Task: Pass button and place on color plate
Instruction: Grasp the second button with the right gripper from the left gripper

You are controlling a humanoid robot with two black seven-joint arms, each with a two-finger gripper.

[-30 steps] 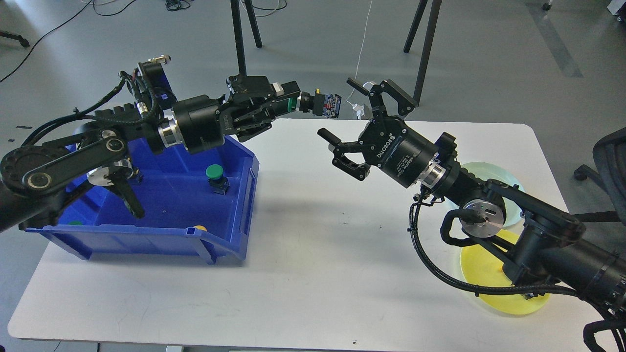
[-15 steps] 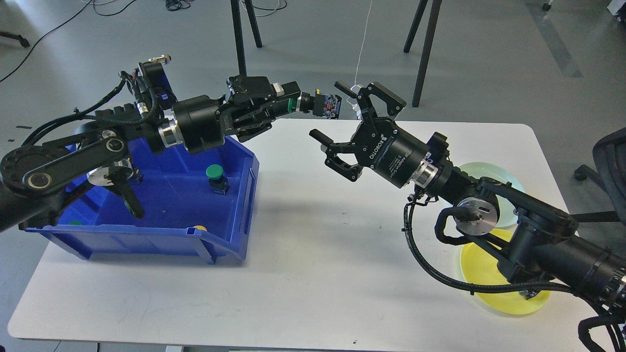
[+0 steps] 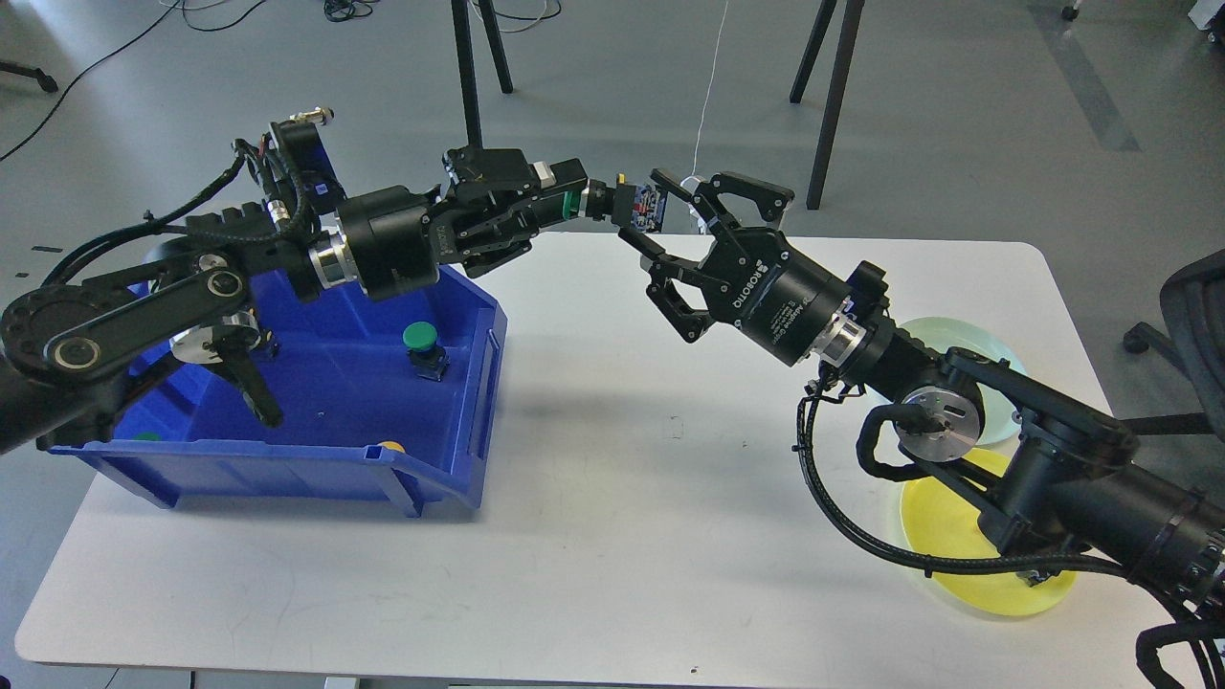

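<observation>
My left gripper (image 3: pixel 560 203) is shut on a green push button (image 3: pixel 622 204), held level above the table's far edge with its black, blue and red contact block pointing right. My right gripper (image 3: pixel 656 212) is open, its two fingers on either side of the button's contact block, not closed on it. A blue bin (image 3: pixel 459 316) at the left holds another green button (image 3: pixel 422 346); bits of a yellow one (image 3: pixel 390 446) and a green one (image 3: pixel 146 436) show at its front wall. A pale green plate (image 3: pixel 957 337) and a yellow plate (image 3: pixel 943 532) lie at the right, partly under my right arm.
The white table (image 3: pixel 612 498) runs under both arms. Black stand legs (image 3: pixel 828 96) rise behind the far edge, and a chair (image 3: pixel 1191 306) is at the far right. My right arm's cables (image 3: pixel 833 498) hang close over the table by the yellow plate.
My right gripper has moved slightly and partly closed until its open fingers bracket the end of the button. The left gripper and button have stayed put.
</observation>
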